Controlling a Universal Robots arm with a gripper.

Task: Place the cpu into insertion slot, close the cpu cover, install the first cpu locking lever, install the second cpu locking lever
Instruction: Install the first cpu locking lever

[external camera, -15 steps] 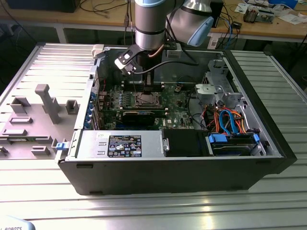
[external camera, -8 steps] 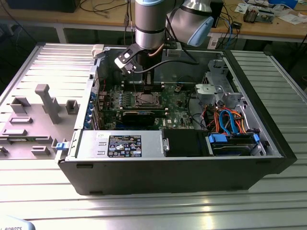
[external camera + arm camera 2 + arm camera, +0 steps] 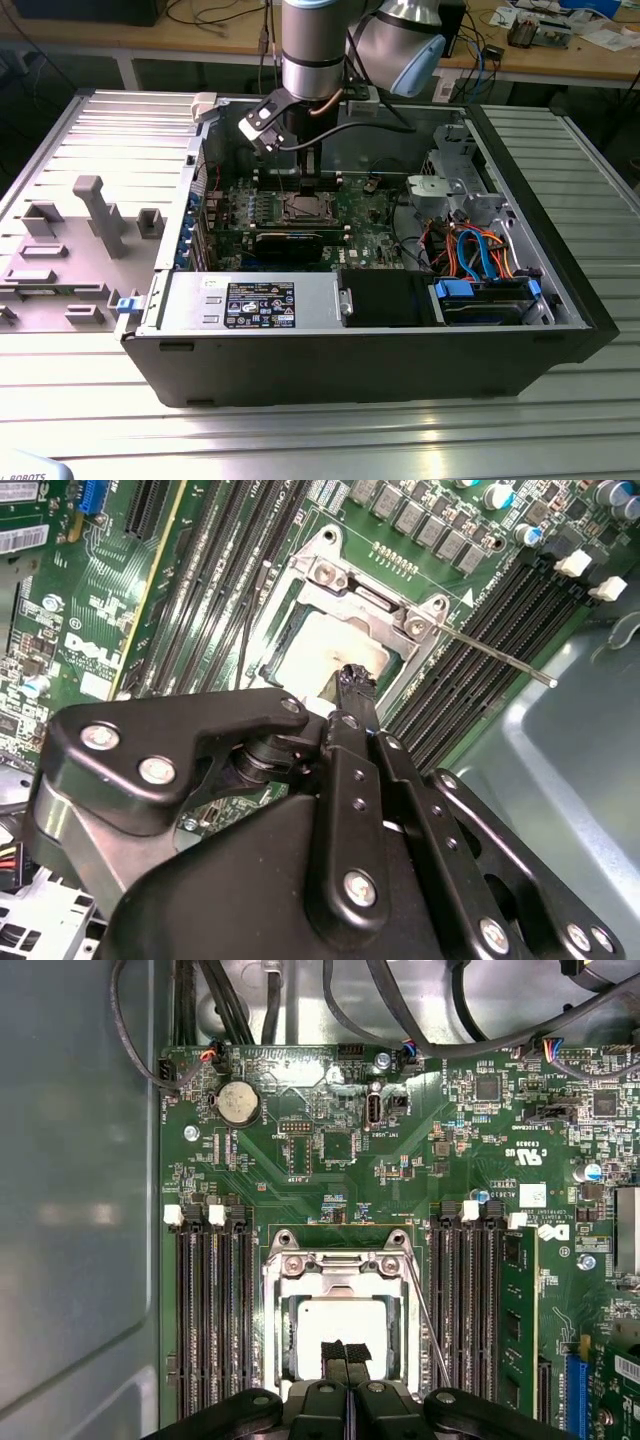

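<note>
1. A black, open computer case (image 3: 350, 370) lies on its side on the ribbed grey metal surface (image 3: 300, 430). The arm comes in from above, and its black pincer (image 3: 309, 178) hangs right over the insertion slot (image 3: 303, 207), a small square socket with a silver rim set in the green circuit board (image 3: 330, 1150).
2. The cpu (image 3: 335, 1322), a flat square chip with a pale silvery top, sits inside that slot, level and square to its rim. Being square, it has no long axis to speak of.
3. The cpu cover (image 3: 336, 1285), a silver metal frame plate with a large square window, appears to lie flat over the chip, which shows through the window. I judge the cover closed but not yet locked.
4. In the first wrist view the pincer's fingertips (image 3: 334, 1352) are pressed together with nothing visible between them. They stand straight over the chip, at the window's edge farthest from the cover's two-screw end. Whether they touch the metal I cannot tell.
5. A thin silver wire locking lever (image 3: 428, 1325) runs just beside the socket, between it and a bank of long black memory slots (image 3: 470, 1310).
6. The lever's long axis follows that side of the socket but slants away from it toward the free end, so it looks unlatched. It lies close by, off to one side of the fingertips.
</note>
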